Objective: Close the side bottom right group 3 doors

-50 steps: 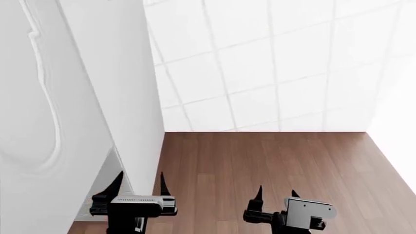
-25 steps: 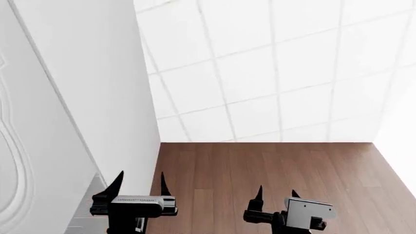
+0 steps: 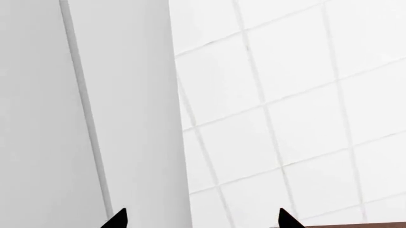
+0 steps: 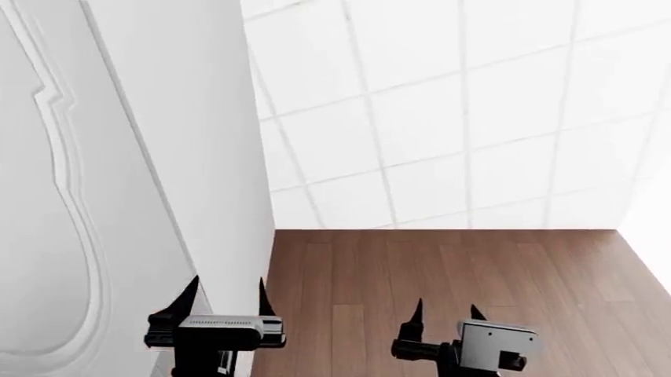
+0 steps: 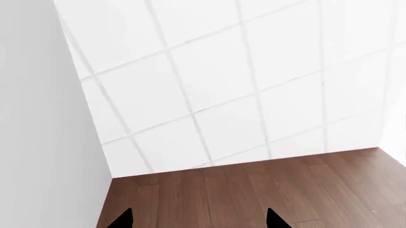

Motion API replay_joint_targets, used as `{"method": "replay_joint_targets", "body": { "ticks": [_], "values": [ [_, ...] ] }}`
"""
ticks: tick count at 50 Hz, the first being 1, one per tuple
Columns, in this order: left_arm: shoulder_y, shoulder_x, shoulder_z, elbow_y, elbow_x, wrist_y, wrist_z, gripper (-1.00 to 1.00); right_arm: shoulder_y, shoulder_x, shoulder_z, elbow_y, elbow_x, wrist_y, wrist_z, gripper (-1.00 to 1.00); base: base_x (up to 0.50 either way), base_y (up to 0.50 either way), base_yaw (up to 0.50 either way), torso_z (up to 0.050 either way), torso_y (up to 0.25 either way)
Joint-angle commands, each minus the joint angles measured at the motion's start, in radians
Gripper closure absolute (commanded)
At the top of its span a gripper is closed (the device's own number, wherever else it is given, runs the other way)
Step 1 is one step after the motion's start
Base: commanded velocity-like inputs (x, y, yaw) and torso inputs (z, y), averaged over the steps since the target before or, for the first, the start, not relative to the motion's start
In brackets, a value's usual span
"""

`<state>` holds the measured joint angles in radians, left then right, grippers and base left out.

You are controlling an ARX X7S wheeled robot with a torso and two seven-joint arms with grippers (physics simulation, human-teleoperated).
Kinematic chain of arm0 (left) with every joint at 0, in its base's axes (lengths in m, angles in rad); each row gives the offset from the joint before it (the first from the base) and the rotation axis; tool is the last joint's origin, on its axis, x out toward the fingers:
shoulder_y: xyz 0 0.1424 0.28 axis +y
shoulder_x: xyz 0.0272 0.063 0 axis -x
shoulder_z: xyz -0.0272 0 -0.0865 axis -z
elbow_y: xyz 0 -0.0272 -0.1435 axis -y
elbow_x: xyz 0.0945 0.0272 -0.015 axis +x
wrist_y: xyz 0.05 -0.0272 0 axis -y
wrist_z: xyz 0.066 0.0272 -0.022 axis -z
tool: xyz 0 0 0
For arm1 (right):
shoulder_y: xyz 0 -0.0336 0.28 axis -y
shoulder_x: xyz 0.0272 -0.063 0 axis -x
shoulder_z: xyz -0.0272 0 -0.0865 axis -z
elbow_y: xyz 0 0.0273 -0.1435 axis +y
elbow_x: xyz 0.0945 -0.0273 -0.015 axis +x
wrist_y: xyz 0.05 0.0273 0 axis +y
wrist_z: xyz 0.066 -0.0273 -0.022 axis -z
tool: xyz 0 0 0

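One of the doors (image 4: 53, 204), tall and white with a curvy raised-panel outline, fills the left of the head view; no handle shows. A plain white panel (image 4: 188, 141) stands beside it past a thin seam. My left gripper (image 4: 228, 292) is open, its fingertips just in front of that panel's lower edge, touching nothing. In the left wrist view the left gripper (image 3: 201, 219) faces the seam, the door (image 3: 38, 118) and the panel (image 3: 133, 118). My right gripper (image 4: 445, 310) is open and empty over the wooden floor (image 4: 441, 267), as the right gripper (image 5: 198, 219) also shows.
A white tiled wall (image 4: 441, 118) closes the far end. The brown plank floor (image 5: 254, 190) runs from it toward me. A plain white wall (image 4: 655, 236) borders the right edge. In the right wrist view the white cabinet side (image 5: 38, 118) stands beside the floor.
The head view has swung: the door and white panel slid left, then back right, and more of the curvy outline shows now. Both grippers keep the same open pose.
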<state>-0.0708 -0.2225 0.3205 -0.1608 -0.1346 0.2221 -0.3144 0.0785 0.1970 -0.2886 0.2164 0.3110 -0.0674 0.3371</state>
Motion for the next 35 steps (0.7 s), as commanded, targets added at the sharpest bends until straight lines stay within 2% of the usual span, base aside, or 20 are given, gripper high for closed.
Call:
{"method": "replay_joint_targets", "body": {
  "ticks": [1, 7, 13, 18, 28, 35],
  "values": [
    [-0.001, -0.003, 0.004, 0.001, -0.006, 0.008, -0.001, -1.0, 0.0, 0.003, 0.001, 0.003, 0.011, -0.002, 0.003, -1.0, 0.0, 0.0, 0.0, 0.0, 0.0],
    [0.019, -0.033, -0.011, 0.117, -0.046, -0.052, -0.001, -1.0, 0.003, 0.004, 0.001, 0.004, 0.015, 0.0, 0.005, -1.0, 0.0, 0.0, 0.0, 0.0, 0.0],
    [0.081, -0.13, -0.02, 0.37, -0.06, -0.225, -0.011, -1.0, 0.003, 0.007, 0.0, -0.001, 0.022, 0.0, 0.005, -1.0, 0.0, 0.0, 0.0, 0.0, 0.0],
    [0.192, -0.211, -0.032, 0.552, -0.093, -0.323, -0.014, -1.0, 0.001, 0.01, -0.001, -0.008, 0.025, 0.001, 0.007, -1.0, 0.0, 0.0, 0.0, 0.0, 0.0],
    [0.411, -0.305, -0.106, 0.731, -0.202, -0.375, -0.034, -1.0, 0.0, 0.013, -0.006, -0.019, 0.027, 0.005, 0.013, -1.0, 0.0, 0.0, 0.0, 0.0, 0.0],
    [0.575, -0.331, -0.161, 0.756, -0.265, -0.298, -0.021, -1.0, 0.004, 0.011, -0.011, -0.014, 0.026, 0.003, 0.014, -1.0, 0.0, 0.0, 0.0, 0.0, 0.0]
  ]
}}
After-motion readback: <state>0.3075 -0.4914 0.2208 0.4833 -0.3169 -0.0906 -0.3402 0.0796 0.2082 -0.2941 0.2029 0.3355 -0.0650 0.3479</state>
